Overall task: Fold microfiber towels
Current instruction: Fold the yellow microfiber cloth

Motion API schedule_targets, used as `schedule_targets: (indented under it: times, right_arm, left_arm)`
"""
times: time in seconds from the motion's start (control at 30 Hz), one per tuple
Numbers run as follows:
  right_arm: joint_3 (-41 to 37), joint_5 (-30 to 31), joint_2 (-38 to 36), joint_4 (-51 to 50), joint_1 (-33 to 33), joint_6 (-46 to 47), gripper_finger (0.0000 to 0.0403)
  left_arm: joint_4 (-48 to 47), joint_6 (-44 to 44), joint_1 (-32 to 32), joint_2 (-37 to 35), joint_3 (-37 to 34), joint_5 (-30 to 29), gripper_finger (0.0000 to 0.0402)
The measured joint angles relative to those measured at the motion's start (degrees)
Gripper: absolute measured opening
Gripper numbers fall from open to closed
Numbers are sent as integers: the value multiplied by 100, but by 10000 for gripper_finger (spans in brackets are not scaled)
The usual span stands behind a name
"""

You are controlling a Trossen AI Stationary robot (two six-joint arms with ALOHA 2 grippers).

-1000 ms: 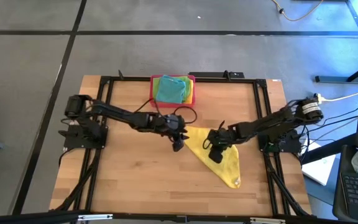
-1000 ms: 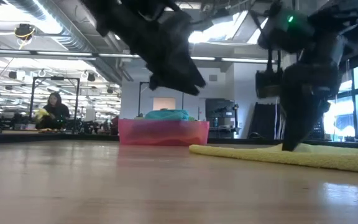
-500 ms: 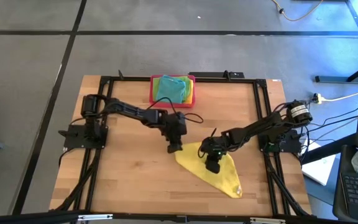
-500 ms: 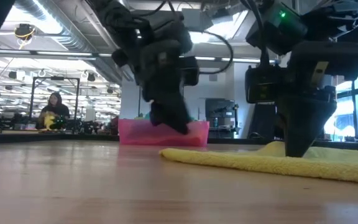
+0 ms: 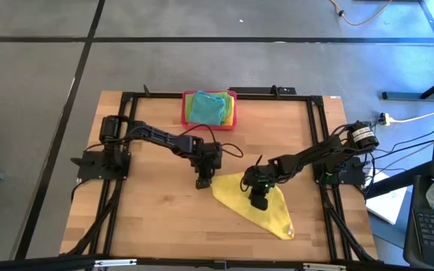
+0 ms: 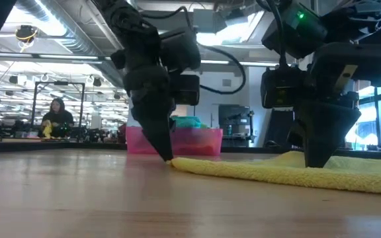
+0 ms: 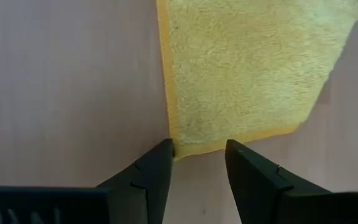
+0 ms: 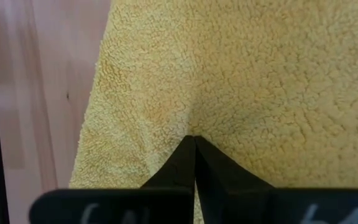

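A yellow microfiber towel point(image 5: 256, 205) lies flat on the wooden table, right of centre, and shows in the low view point(image 6: 276, 170). My left gripper point(image 5: 203, 181) is open, its tips down at the table on either side of the towel's left corner point(image 7: 180, 149); I cannot tell whether they touch it. My right gripper point(image 5: 258, 200) is shut on the towel's middle. The teal, green and yellow towels point(image 5: 206, 108) lie piled in the pink tray point(image 5: 233, 113) at the far edge. My right gripper comes from above, pointing down, its shut fingers point(image 8: 185, 158) on the towel's middle point(image 8: 194, 127). The cloth puckers toward the tips; whether a fold is pinched between them is hidden by the fingers. The towel lies on the table all round point(image 6: 349, 168).
The black frame rails point(image 5: 319, 143) run along the table's sides and far edge. Bare wood point(image 5: 157, 218) lies at the near left. A person point(image 6: 55, 119) sits far off in the room behind.
My right gripper has gone toward the near-left and dragged the yellow towel along the table with it, then held still. My left gripper has gone down and a little left, tipping upright, to the towel's left corner.
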Motion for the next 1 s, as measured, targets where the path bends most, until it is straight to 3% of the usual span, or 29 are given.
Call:
schedule_targets:
  times: [0.23,0.53,0.73,1.0]
  right_arm:
    - [-2,13,0,35,2,0,13]
    - [-2,25,0,55,0,-13,10]
    - [-2,18,0,59,0,-8,13]
    - [-2,-37,0,59,2,-17,11]
  left_arm:
    - [31,-101,-102,-7,3,-276,147]
    - [567,-832,-133,102,-1,-185,147]
    - [327,-943,138,-2,-8,-166,147]
    - [386,-915,214,100,-3,354,147]
